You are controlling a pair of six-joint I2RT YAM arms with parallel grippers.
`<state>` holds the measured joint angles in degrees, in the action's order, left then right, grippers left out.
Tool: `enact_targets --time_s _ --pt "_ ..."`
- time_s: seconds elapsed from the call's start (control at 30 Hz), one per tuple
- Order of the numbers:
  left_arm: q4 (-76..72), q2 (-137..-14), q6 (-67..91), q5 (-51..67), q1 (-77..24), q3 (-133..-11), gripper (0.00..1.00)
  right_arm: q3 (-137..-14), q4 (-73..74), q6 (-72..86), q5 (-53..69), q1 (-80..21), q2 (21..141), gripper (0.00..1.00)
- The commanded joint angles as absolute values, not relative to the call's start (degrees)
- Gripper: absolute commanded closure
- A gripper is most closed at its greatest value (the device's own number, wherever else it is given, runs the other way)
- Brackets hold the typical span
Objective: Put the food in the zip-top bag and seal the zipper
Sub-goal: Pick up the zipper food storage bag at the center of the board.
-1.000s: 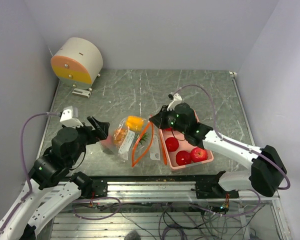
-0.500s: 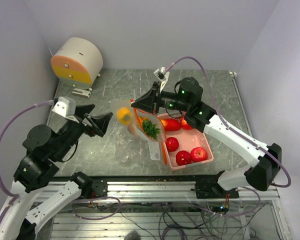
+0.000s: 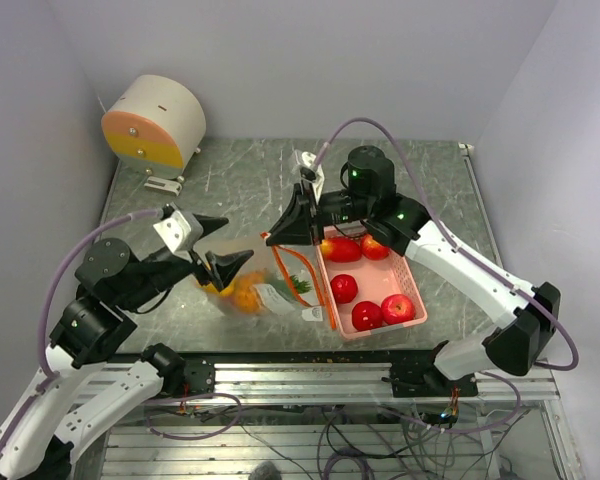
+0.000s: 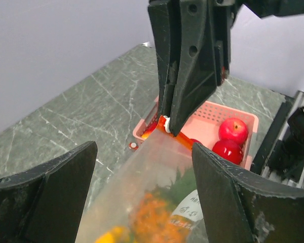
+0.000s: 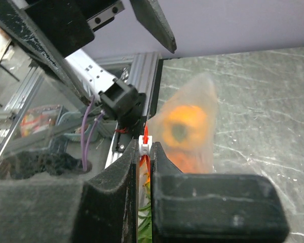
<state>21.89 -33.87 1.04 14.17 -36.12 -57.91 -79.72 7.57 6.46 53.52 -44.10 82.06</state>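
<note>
Bright even light, soft shadows; bag [image 5: 185, 126] blurred

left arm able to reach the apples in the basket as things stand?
Probably not directly: the bag, held up by the right gripper, hangs between the open left gripper and the apples in the basket.

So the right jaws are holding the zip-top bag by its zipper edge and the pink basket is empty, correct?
Not quite: the pink basket is not empty. Red apples lie in it, as the top external view shows. The right jaws do hold the zip-top bag by its zipper edge.
</note>
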Motion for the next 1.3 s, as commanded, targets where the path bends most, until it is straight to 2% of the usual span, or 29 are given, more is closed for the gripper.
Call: enact_targets --time_s 0.0,0.2,0.5,0.8,0.9,1.0,1.07,1.13,1.17,1.27 --pt "19.48 -30.72 -4.47 24.40 -36.19 -56.45 0.13 -81.35 12.20 -0.86 60.63 -43.80 78.57 1.00" --pt "18.97 -28.42 -4.98 30.63 -36.20 -55.06 0.14 -79.48 9.26 0.15 64.70 -43.77 77.23 1.00" --pt "14.68 -33.78 -0.93 36.54 -36.21 -52.49 0.16 -75.53 1.81 6.23 65.88 -43.89 77.16 1.00" --pt "14.32 -38.63 -2.26 38.06 -36.17 -53.35 0.27 -75.35 2.08 5.47 67.36 -43.99 77.79 1.00" --pt "14.02 -40.07 -1.98 39.08 -36.21 -53.62 0.37 -75.25 2.04 5.54 67.23 -43.96 78.12 1.00" --pt "12.35 -41.34 -0.59 40.62 -36.21 -53.45 0.52 -74.99 1.94 5.82 66.51 -43.95 78.28 1.00" --pt "11.78 -42.16 0.09 41.36 -36.21 -53.58 0.66 -74.91 1.56 6.22 66.47 -43.98 78.40 1.00" --pt "12.09 -43.07 0.17 42.03 -36.21 -54.23 0.88 -74.80 1.38 6.54 65.81 -43.95 78.48 1.00" --pt "12.48 -43.36 0.10 42.12 -36.21 -54.70 0.92 -74.84 1.40 6.63 65.15 -44.02 78.51 1.00" --pt "13.79 -43.03 -1.15 41.01 -36.21 -55.85 0.93 -74.95 1.38 7.43 62.67 -43.95 78.89 1.00"
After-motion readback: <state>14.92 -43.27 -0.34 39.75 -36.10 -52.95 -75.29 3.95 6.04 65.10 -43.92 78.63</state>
